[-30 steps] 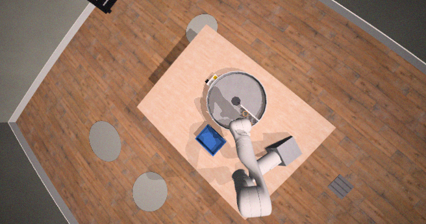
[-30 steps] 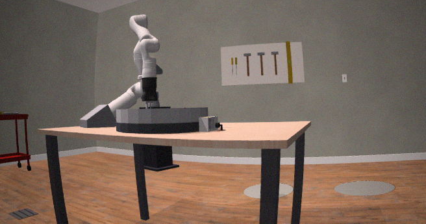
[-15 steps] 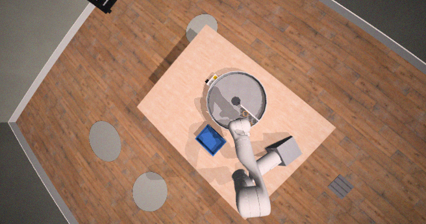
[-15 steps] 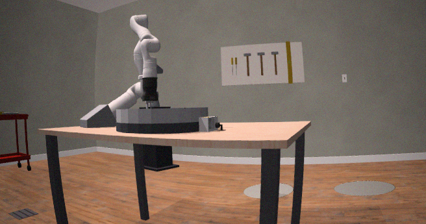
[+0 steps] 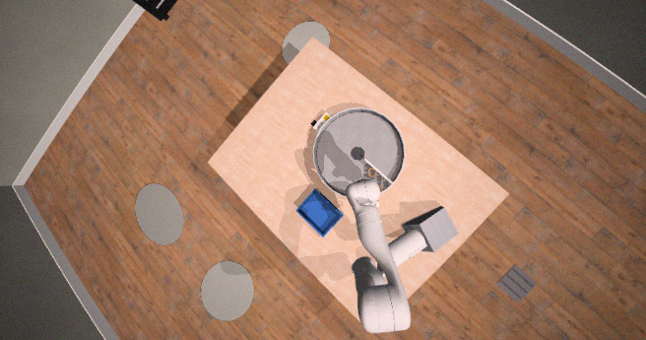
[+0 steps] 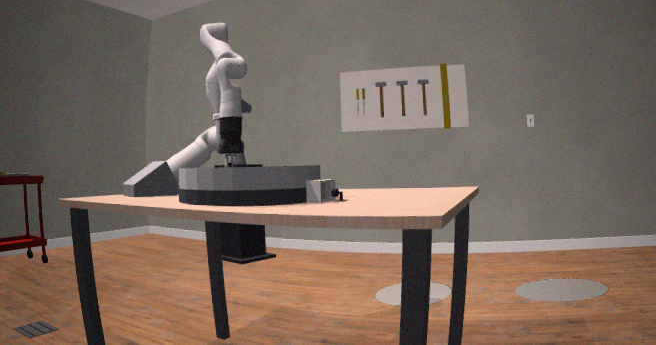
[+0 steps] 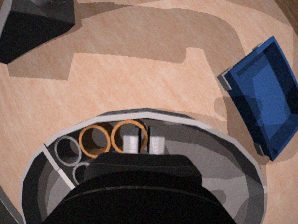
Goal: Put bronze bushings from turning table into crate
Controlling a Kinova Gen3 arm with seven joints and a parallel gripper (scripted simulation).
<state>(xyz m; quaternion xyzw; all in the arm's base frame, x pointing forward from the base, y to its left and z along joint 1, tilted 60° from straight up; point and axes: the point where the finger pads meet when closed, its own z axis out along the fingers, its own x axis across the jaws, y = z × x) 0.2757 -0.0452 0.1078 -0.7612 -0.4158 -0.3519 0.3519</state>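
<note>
My gripper (image 7: 144, 135) (image 6: 230, 161) reaches down into the grey turning table (image 5: 381, 135) (image 6: 250, 182) (image 7: 213, 156) at its edge nearest the arm. It is shut on the wall of a bronze bushing (image 7: 120, 128), with one finger inside the ring. A second bronze bushing (image 7: 95, 140) (image 5: 372, 172) stands right beside it. Two steel bushings (image 7: 67, 151) stand to the left of that one. I cannot tell whether the held bushing is off the table. The blue crate (image 5: 319, 213) (image 7: 266, 96) stands empty on the table beside the turning table.
A white divider bar (image 5: 381, 171) runs from the turning table's hub to its rim. A small control box (image 5: 322, 119) (image 6: 320, 190) sits at the turning table's far side. The arm's grey base block (image 5: 433, 229) stands on the wooden table (image 5: 266, 138).
</note>
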